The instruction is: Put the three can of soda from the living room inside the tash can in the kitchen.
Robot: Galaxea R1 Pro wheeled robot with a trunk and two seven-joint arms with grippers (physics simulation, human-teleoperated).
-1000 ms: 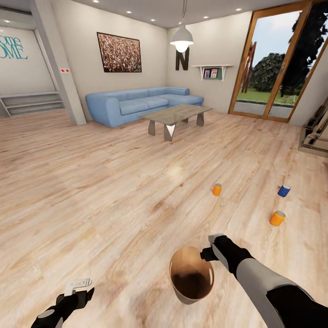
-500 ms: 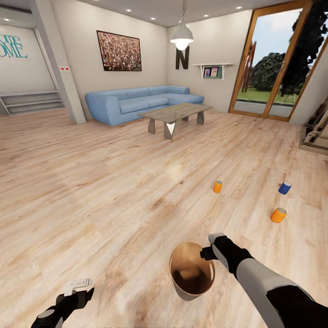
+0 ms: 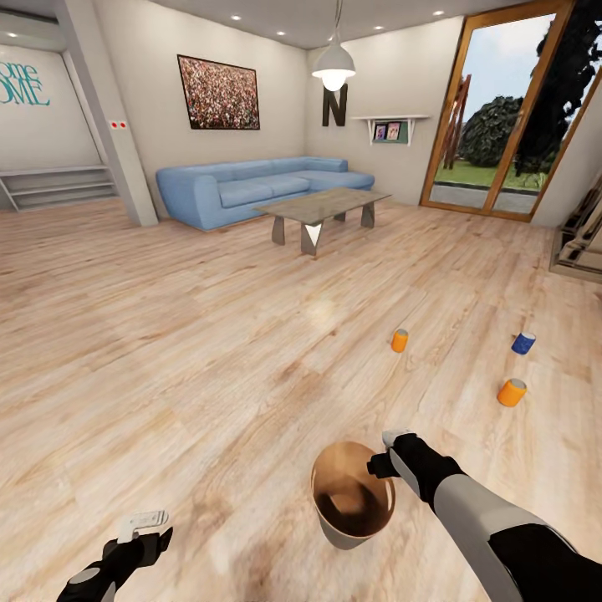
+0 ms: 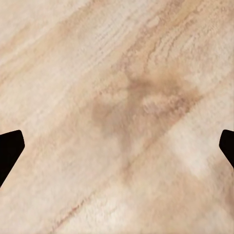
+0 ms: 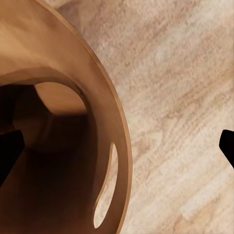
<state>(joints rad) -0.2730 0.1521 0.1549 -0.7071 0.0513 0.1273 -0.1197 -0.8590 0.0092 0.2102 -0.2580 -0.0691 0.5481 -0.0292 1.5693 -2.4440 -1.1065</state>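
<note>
The right end effector reaches forward from a bent, grey-sleeved arm and holds its wide-open fingers over the rim of the tash can; in the right wrist view one finger sits inside the coppery wall and the other outside, beside the slot handle. The bucket stands on the floor, its mouth towards the head camera. The left end effector is held low and forward over the bare plank floor, its fingers spread wide. On the floor ahead to the right stand an orange can, a blue can and a second orange can, well apart. Beyond are the grey low table and the blue sofa.
</note>
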